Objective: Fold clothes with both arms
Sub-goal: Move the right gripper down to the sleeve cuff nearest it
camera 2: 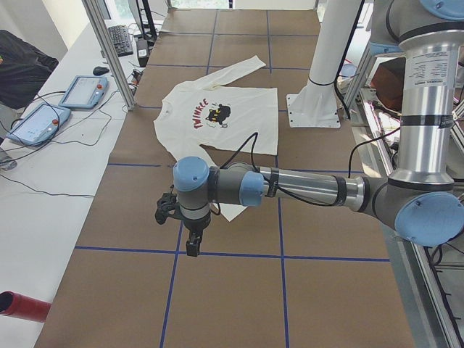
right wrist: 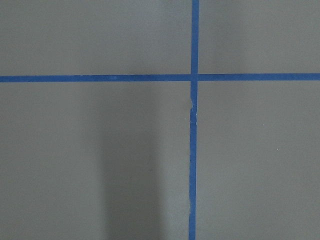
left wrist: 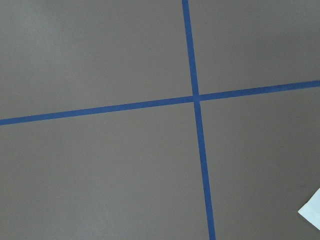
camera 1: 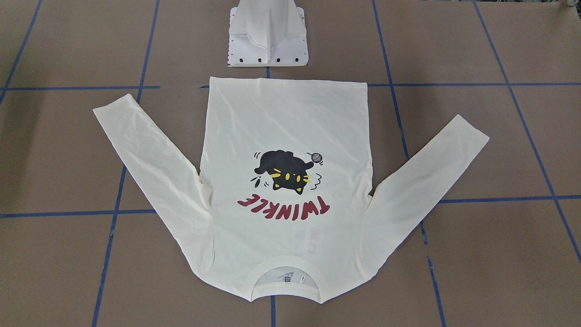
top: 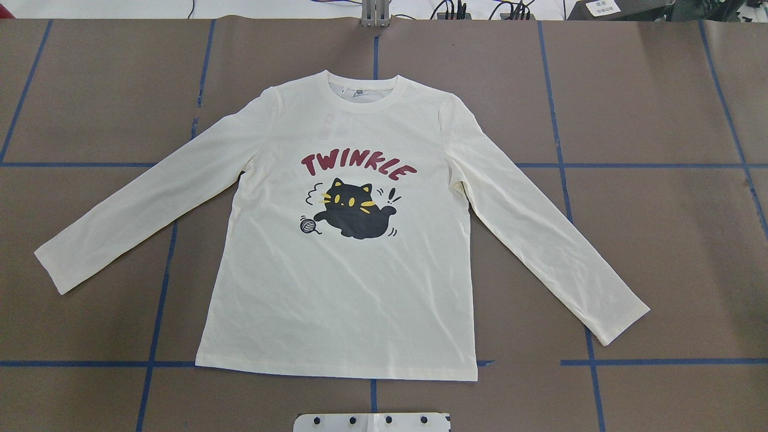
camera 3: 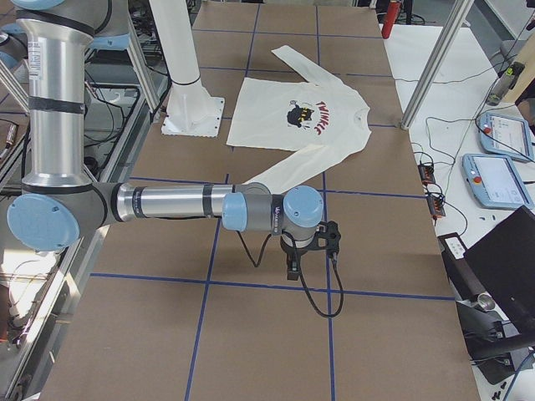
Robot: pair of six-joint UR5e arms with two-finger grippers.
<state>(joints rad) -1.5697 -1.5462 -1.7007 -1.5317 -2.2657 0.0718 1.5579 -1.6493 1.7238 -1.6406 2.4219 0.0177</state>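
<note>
You see cream long-sleeved fabric T-shirt (top: 336,288): black cat print (top: 360,219), yellow eyes and whiskers; dark red "TWINKLE" lettering (top: 358,166); small yarn-ball print (top: 308,225), seemingly black-lined. Brown flat table surface (top: 660,252), blue tape grid (top: 660,165). Your grey-silver tubular left arm (camera 2: 312,188), right arm (camera 3: 167,202): light blue joint caps.

The brown counter (top: 660,252), gridded with blue tape (top: 78,164), carries a cream long-sleeved T-shirt (top: 342,294) spread flat, print up, near the white pedestal base (camera 1: 268,54).
</note>
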